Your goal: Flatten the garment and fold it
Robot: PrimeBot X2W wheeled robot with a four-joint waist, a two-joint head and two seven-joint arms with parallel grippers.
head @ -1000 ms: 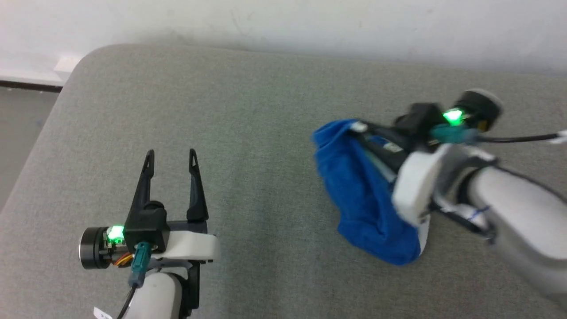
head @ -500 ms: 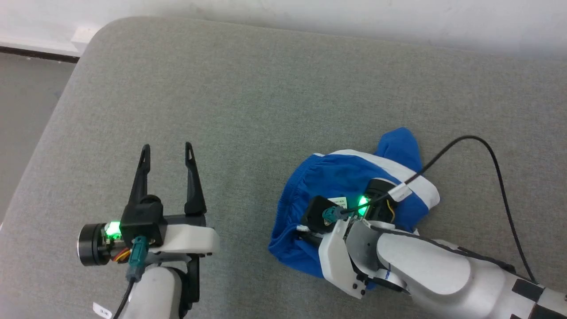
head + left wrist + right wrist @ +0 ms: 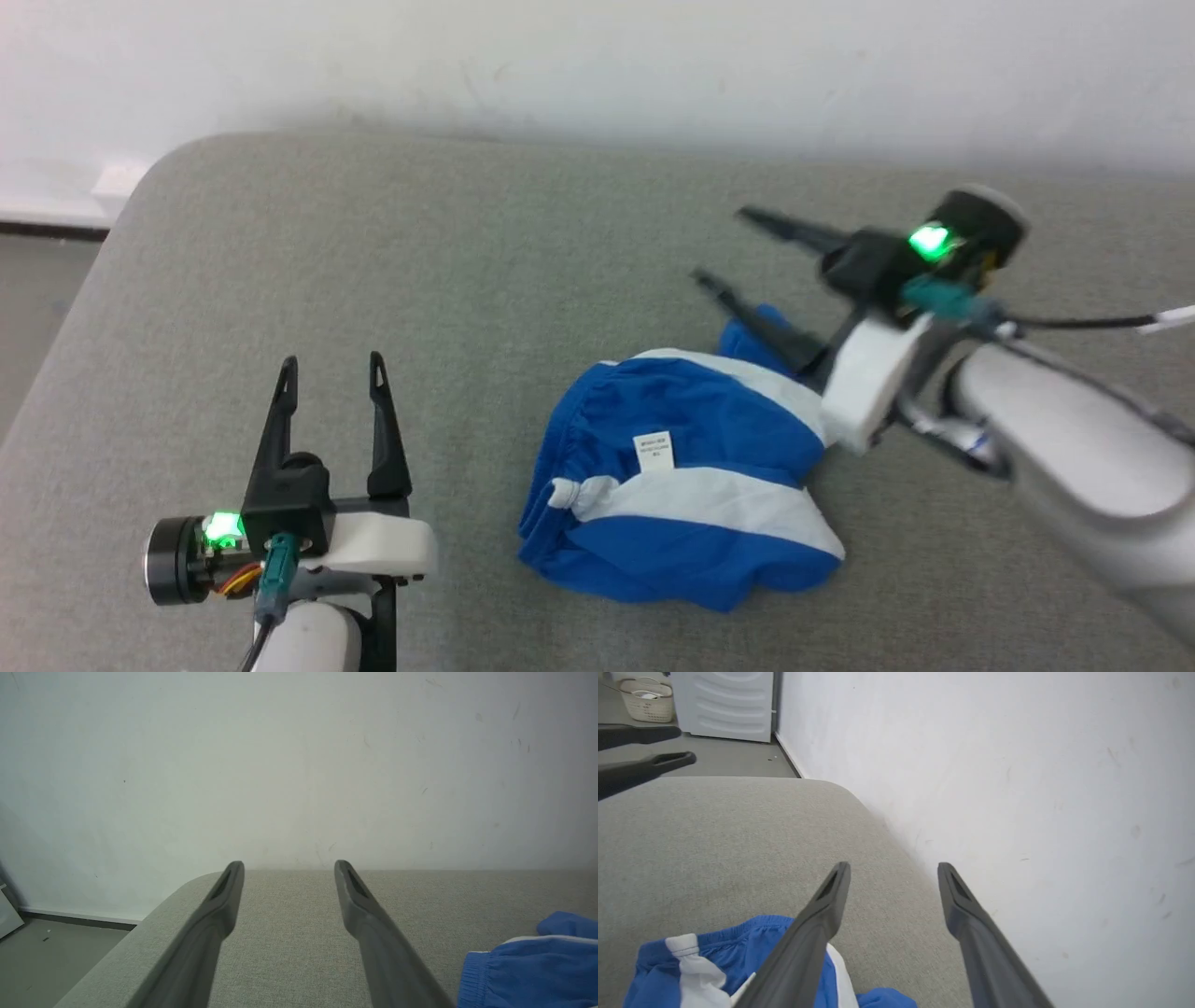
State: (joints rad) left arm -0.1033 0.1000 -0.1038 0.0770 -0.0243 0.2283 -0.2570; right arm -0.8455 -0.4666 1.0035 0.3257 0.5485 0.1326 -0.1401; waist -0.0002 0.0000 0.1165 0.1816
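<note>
You have one garment (image 3: 691, 439) with one tag (image 3: 654, 450), one grey table (image 3: 467, 261), two hands, the left hand (image 3: 331, 362) and the right hand (image 3: 721, 245), two fingers (image 3: 219, 914) each, one basket (image 3: 646, 701) and one white cabinet (image 3: 724, 704).

Garment (image 3: 695, 425) on table (image 3: 448, 280) (wall (image 3: 597, 65) behind).

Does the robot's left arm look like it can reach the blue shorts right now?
Probably yes. The left gripper stands open beside the blue shorts, with just bare grey padded surface between them. The right gripper hovers open over their far edge, so it shouldn't block.
</note>
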